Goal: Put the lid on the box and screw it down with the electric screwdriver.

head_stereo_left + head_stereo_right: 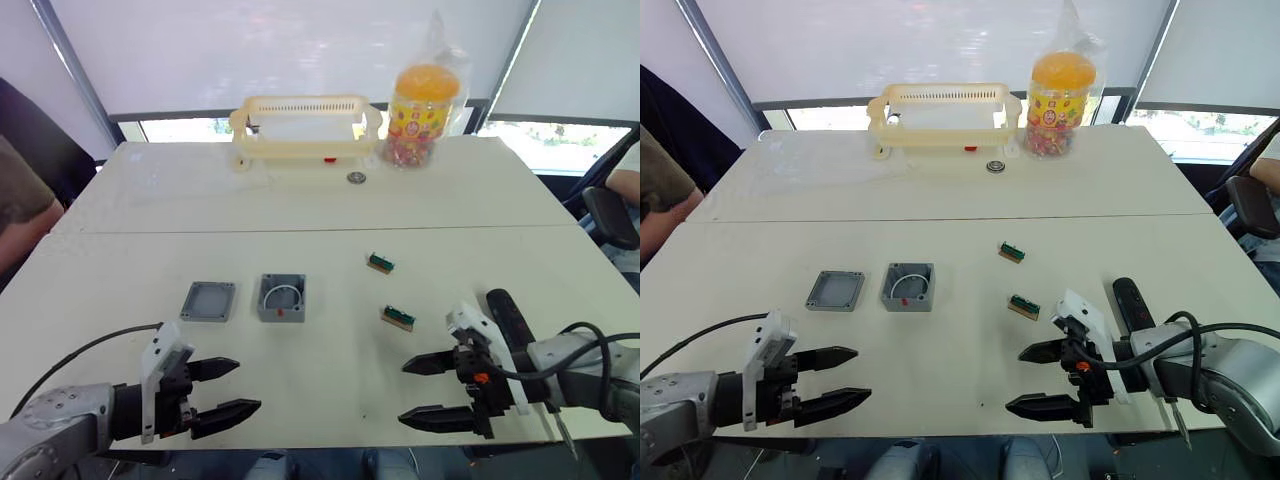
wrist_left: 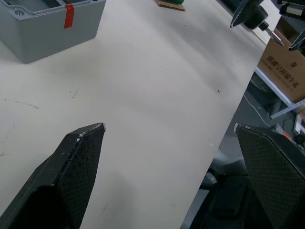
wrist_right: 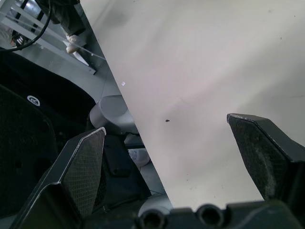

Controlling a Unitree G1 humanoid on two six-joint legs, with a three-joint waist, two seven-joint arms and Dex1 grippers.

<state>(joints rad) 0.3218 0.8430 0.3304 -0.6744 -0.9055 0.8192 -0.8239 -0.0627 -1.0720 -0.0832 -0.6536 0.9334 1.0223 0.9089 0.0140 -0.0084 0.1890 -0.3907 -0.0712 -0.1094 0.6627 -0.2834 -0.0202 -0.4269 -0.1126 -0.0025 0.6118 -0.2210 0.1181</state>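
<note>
Left gripper (image 1: 228, 388): fingers spread wide, holding nothing; hovers over the near table edge, pointing inward toward the right gripper.
Right gripper (image 1: 433, 392): fingers also spread, empty; low over the near right part of the table, tips facing left.
Electric screwdriver (image 1: 508, 318): lies on the table just beside and partly under the right wrist, its dark body running away from the near edge; bit end showing below the arm in the head views.
Lid (image 1: 208, 300): flat on the table, beyond the left gripper, just left of the box, apart from it.
Box (image 1: 282, 297): open, upright, white wire loop inside, red mark on its near side; the left wrist view catches its red-marked corner (image 2: 52, 24).
Small blocks (image 1: 398, 318): two green-brown pieces between box and right gripper.
Basket (image 1: 305, 125): far edge, with a candy jar (image 1: 423, 100) beside it.
Step in hand: none begun; lid off, tool untouched.
Next move, by my judgement: left gripper reaches forward to the lid, pinches an edge, then sets it squarely on the box.
</note>
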